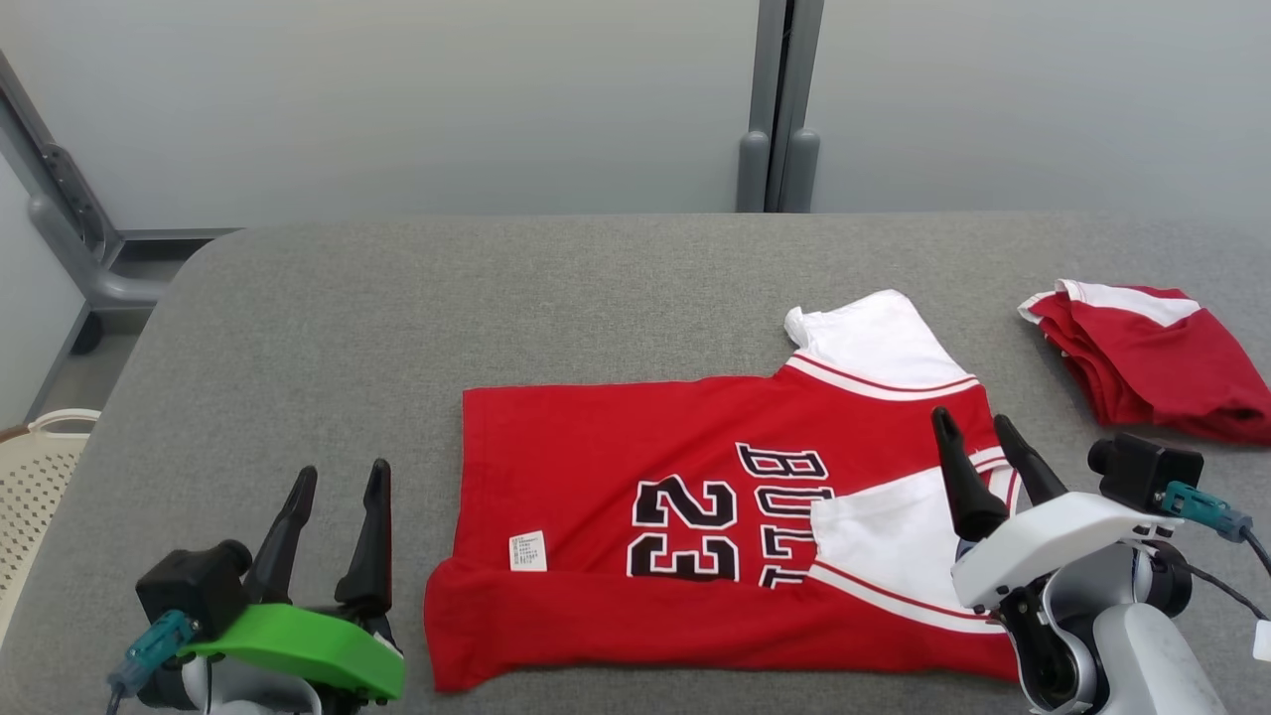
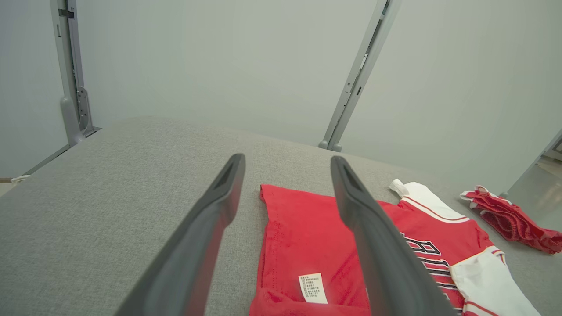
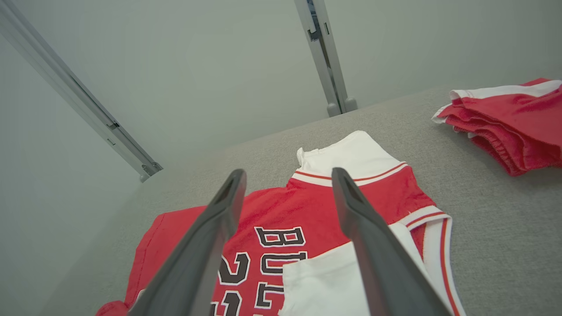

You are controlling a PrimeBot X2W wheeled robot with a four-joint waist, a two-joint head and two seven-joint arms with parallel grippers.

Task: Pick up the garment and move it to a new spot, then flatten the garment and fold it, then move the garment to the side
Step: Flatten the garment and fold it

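Your garment lies flat on the grey worktop, toward 5 o'clock from the middle of the head view. It is a red jersey with white sleeves. One sleeve points to 12 o'clock and the other is folded in over the chest. The near edge is turned up in a band. Black, white-edged print reads "23", then "BUL", with the rest hidden under the folded sleeve. The print on the white care label is too small to read. At 7 o'clock, the left jaws stand wide apart and empty. At 4 o'clock, the right jaws gape over the folded sleeve, gripping nothing.
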